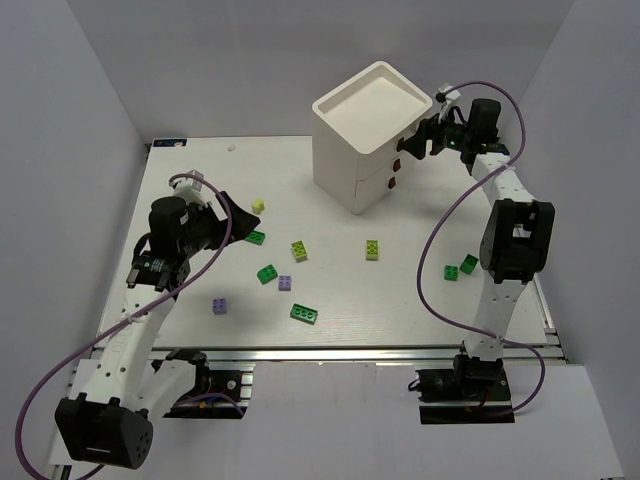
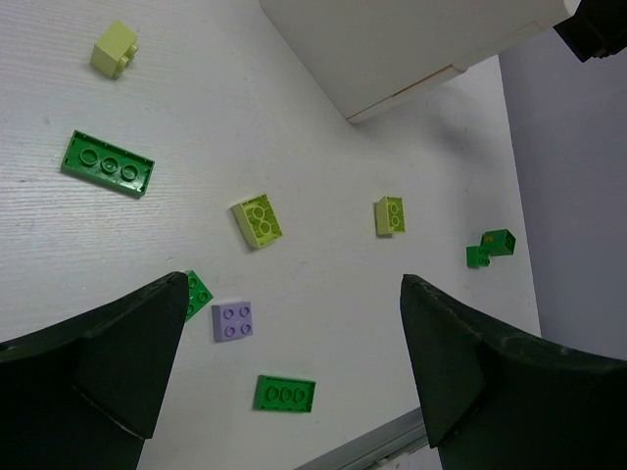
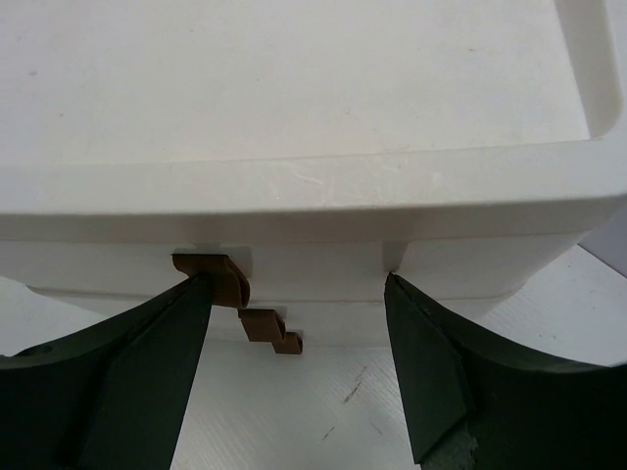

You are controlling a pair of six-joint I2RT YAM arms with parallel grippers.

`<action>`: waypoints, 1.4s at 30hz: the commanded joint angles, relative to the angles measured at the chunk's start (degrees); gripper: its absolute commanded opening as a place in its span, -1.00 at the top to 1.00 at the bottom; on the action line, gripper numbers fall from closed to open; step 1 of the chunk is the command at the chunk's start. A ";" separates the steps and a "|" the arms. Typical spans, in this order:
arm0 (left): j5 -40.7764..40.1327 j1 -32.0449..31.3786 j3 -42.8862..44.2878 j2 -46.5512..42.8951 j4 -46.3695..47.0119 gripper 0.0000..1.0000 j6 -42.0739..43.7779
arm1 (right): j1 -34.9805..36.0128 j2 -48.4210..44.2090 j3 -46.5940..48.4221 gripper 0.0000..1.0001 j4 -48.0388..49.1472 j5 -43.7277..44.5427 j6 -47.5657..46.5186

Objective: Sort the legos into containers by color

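My left gripper (image 2: 294, 294) hangs released, jaws spread wide with nothing between them, above the white table (image 1: 180, 180), well left of the white cube-shaped plastic chest (image 1: 340, 165) and nearer me than it. The tiny studded plastic legos (image 1: 298, 250) all lie loose on the table in front of that chest; 8 are scattered left of and straight before it: 3 dark green, 3 yellow-green and 2 light purple. The chest stands at the far side with its recessed tray top upward. My right gripper (image 3: 294, 286) is at the chest's right-facing front, level with the top drawer, jaws apart and gripping nothing. 1 finger is at the small dark brown pull (image 3: 217, 272); touching or just beside, I cannot tell. 2 more dark green bricks (image 1: 459, 268) sit just beside each other, right of the chest and nearer me.
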 commanded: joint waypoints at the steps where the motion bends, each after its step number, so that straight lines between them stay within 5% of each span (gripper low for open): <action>1: 0.02 -0.19 -0.41 0.13 0.29 -0.96 -0.37 | 0.80 -0.63 0.68 -0.52 0.34 -3.37 -1.12; 23: 0.81 -0.19 -0.94 0.40 1.60 -0.96 -1.08 | 4.31 -0.28 -0.99 -0.30 2.36 -6.62 -0.16; 26: 0.81 -0.19 -1.11 0.31 1.60 -0.96 -1.08 | 4.66 -0.37 -1.52 -0.16 3.50 -6.01 -0.16; 38: 0.81 -0.19 -1.29 0.22 1.69 -0.96 -1.08 | 4.31 -1.77 -5.55 0.93 8.51 -6.36 0.90; 42: 1.07 -0.19 -1.46 0.40 2.13 -0.96 -1.25 | 4.05 -3.70 -7.93 1.00 9.39 -5.92 0.55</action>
